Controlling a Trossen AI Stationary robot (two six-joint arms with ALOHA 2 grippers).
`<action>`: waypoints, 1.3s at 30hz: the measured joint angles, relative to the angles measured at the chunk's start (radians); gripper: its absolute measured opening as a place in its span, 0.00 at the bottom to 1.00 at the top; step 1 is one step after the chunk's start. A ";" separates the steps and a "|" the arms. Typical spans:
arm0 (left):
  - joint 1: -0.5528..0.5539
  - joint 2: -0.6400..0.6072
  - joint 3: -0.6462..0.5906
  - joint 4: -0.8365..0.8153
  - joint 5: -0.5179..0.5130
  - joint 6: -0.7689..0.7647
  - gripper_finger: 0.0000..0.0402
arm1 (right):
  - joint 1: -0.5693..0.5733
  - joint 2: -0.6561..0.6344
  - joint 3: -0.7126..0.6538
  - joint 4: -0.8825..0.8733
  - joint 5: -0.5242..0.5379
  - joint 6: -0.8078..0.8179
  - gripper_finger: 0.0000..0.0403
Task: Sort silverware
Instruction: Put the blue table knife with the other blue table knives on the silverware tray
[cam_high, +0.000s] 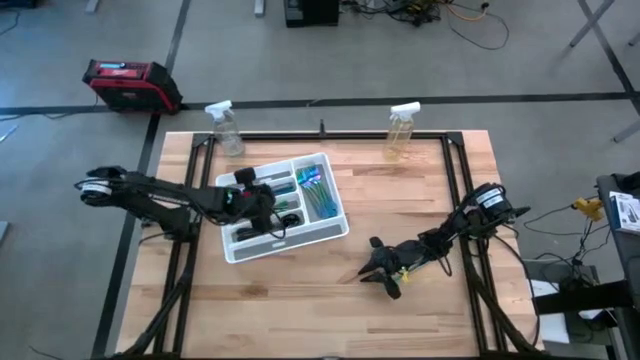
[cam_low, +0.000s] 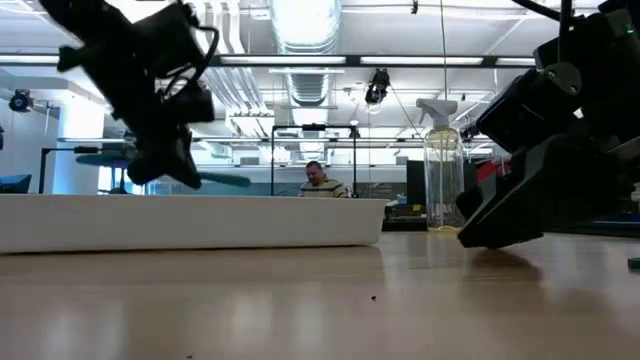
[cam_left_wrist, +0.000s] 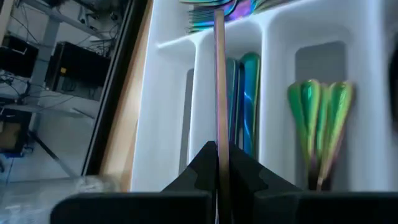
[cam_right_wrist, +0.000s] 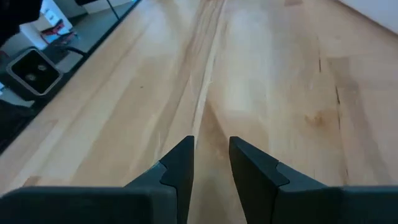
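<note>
Your left hand (cam_left_wrist: 221, 163) pinches slim utensil (cam_left_wrist: 219, 74) lengthwise above white tray (cam_high: 335, 228), aligned with long slot for clean drop. Sorted silverware (cam_left_wrist: 318, 118) lies in neighbouring slots. Your right hand (cam_right_wrist: 211, 163), fingers partly spread, empty, hovers low over bare surface (cam_right_wrist: 273, 81).

Wooden table (cam_high: 400, 200): white tray (cam_high: 335, 228), two spray bottles (cam_high: 225, 128), apparently clear.

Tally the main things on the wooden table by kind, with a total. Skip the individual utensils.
Clear plastic spray bottles with white trigger heads: 2
White divided plastic silverware tray: 1
Dark two-finger grippers over the table, left gripper and right gripper: 2
Total: 5
</note>
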 joint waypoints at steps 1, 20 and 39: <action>0.017 0.001 -0.023 0.042 0.004 0.025 0.01 | 0.000 0.002 0.004 -0.004 0.000 -0.002 0.22; 0.067 0.007 -0.038 0.246 0.189 0.050 0.25 | 0.011 -0.116 -0.019 -0.120 -0.049 0.151 0.38; -0.260 0.195 -0.004 0.730 0.247 -0.014 0.16 | 0.289 -0.543 0.198 -1.261 0.032 0.429 0.01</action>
